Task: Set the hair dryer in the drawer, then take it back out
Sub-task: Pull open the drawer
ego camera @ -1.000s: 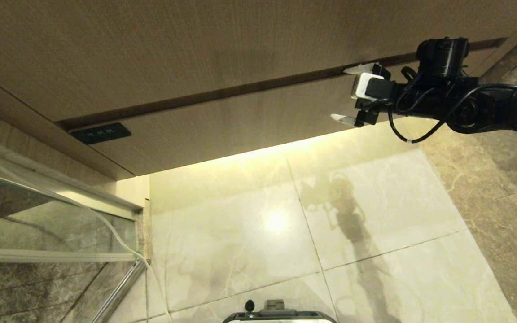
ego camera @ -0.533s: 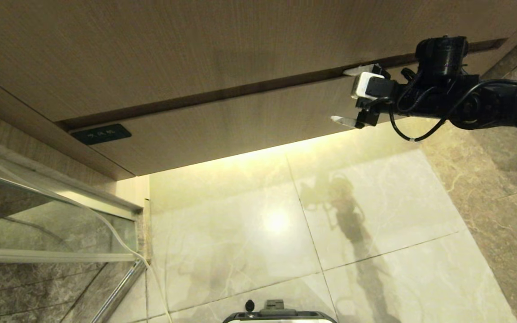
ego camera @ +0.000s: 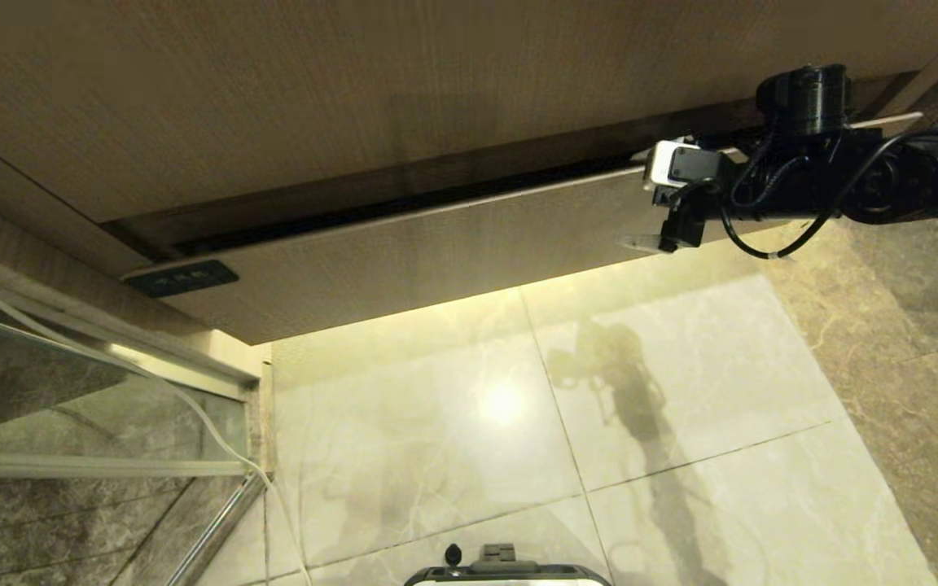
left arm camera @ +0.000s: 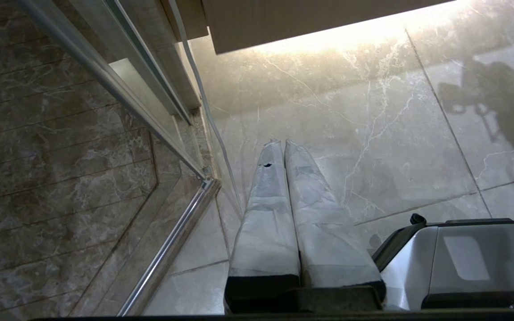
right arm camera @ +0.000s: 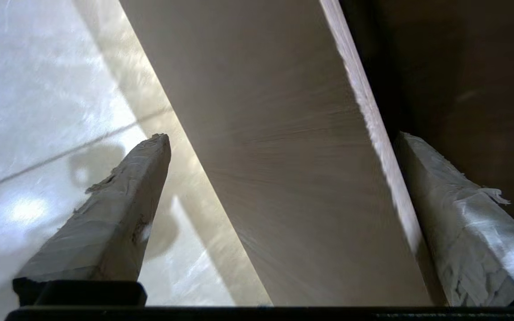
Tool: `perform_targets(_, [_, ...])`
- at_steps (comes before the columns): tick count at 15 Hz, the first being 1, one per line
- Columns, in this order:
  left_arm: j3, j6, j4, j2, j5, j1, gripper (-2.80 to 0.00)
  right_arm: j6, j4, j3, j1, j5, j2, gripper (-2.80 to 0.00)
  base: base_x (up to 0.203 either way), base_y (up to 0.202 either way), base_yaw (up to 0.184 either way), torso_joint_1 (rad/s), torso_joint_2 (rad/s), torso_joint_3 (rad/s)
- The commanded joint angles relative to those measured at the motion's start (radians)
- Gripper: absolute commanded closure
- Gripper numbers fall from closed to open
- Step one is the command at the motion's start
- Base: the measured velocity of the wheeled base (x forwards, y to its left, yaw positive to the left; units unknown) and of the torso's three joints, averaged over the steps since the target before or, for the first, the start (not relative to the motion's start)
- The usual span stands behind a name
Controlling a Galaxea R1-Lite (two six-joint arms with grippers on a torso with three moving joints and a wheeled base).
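Jaws of right gripper (ego camera: 668,199) are spread wide, straddling the drawer (ego camera: 436,244) front at its right end, one finger hooked behind the top edge. Drawer judged stiff, smooth, handleless; best pulled by that edge. Vs a sec. ago, it's been drawn out slightly. Hair dryer not seen. Left gripper (left arm camera: 283,147) parked, jaws closed.

the drawer (ego camera: 404,252) interior is dark behind the right gripper (right arm camera: 279,178) — nothing inside can be made out; one finger (right arm camera: 458,223) disappears behind the drawer's top edge.
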Motion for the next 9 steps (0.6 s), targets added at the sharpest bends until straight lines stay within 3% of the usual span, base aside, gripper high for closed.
perform_targets(1, [0.002,0.0,0.0,0.0,0.0,0.0,0.0,-0.008,0.0,0.009,0.002,-0.011,-0.009,-2.8,0.0,0.0,0.0,0.0,0.0,0.0])
perform_targets(5, [0.0,0.0,0.0,0.0,0.0,-0.001,0.0,-0.006,0.029,0.057,0.003,-0.047,-0.053,-2.8,0.0,0.0,0.0,0.0,0.0,0.0])
perform_targets(9, [0.002,0.0,0.0,0.0,0.0,-0.001,0.0,0.021,0.193,0.149,0.001,-0.059,-0.137,-2.8,0.0,0.0,0.0,0.0,0.0,0.0])
